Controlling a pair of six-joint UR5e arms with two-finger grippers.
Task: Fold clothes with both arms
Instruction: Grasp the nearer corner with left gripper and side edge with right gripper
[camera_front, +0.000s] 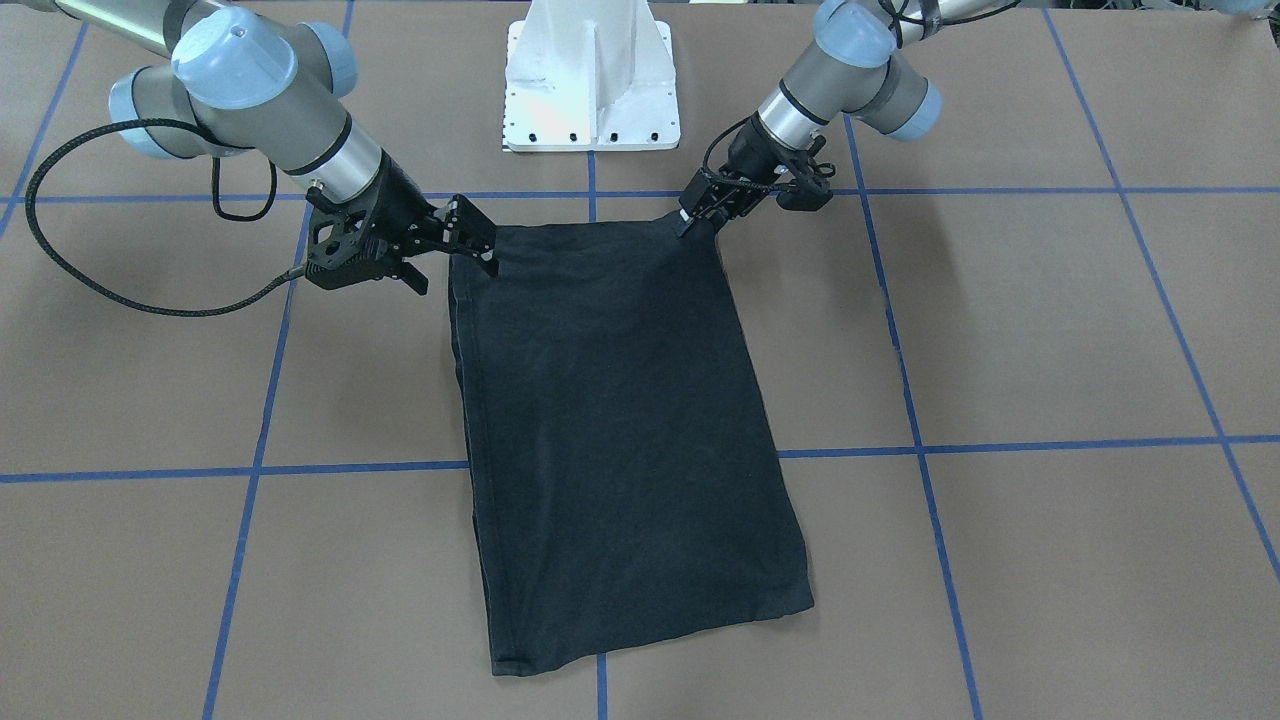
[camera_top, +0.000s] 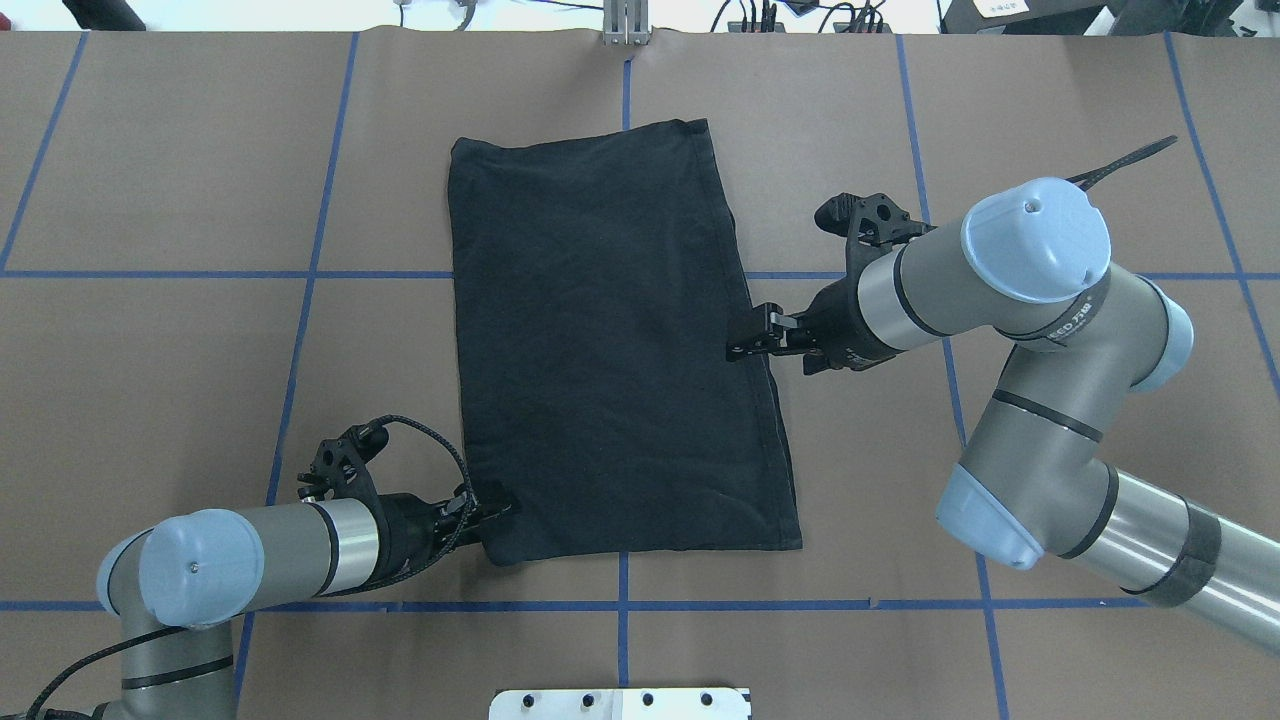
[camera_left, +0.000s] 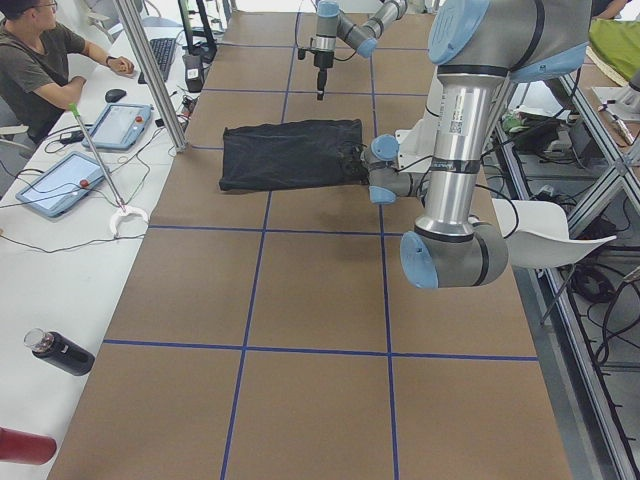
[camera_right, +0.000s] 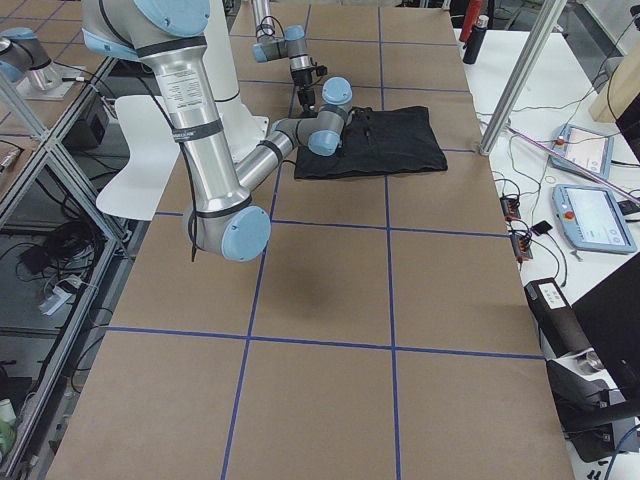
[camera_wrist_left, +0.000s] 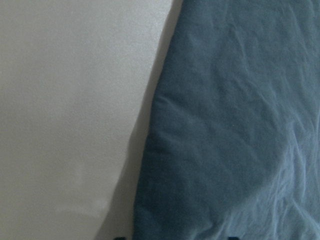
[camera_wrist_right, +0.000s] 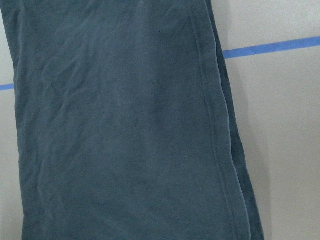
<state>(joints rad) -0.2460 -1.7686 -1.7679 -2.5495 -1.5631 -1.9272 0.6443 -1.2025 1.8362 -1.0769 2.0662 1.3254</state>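
T-shirt (camera_wrist_right: 125, 125) cut off by right wrist view edges.

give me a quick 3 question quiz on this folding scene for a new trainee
1. True or false: the T-shirt lies fully spread with both sleeves out.
2. The left end effector is at the shirt's: A) corner, B) long edge's middle, C) centre.
3. What colour are the grid lines?
Key: 1 false, it is folded into a long rectangle; 2 A; 3 blue.
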